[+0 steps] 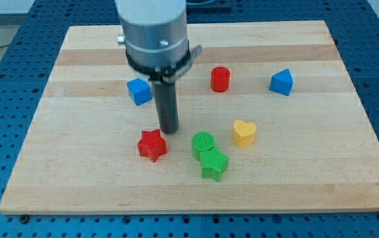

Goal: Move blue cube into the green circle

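Observation:
The blue cube (139,91) sits on the wooden board at the view's left of centre. The green circle (203,143), a round green block, stands lower and to the view's right, touching a green star (213,164) just below it. My tip (168,129) is the lower end of the dark rod. It stands below and to the right of the blue cube, apart from it, and just above the right of a red star (152,145). It is left of the green circle.
A red cylinder (220,79) stands right of the rod. A blue triangular block (281,82) is at the right. A yellow heart (244,133) lies right of the green circle. The board (77,172) rests on a blue perforated table.

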Robot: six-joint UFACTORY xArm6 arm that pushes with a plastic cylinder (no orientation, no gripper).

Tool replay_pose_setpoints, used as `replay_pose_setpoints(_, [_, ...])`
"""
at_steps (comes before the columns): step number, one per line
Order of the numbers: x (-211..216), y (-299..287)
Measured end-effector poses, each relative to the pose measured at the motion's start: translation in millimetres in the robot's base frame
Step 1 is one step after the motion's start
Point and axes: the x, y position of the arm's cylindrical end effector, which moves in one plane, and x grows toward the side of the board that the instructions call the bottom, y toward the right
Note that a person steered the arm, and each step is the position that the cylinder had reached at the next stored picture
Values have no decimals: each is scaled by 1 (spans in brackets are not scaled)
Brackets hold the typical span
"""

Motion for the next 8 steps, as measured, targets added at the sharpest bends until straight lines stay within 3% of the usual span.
replay_pose_setpoints(2, [-24,-109])
replay_pose_setpoints(3, [-82,-127])
replay_pose_setpoints(4, [-101,-96])
replay_pose_setpoints(5, [-89,-46])
replay_pose_setpoints(7, [-5,-38])
replay_pose_setpoints(8, [-13,-57])
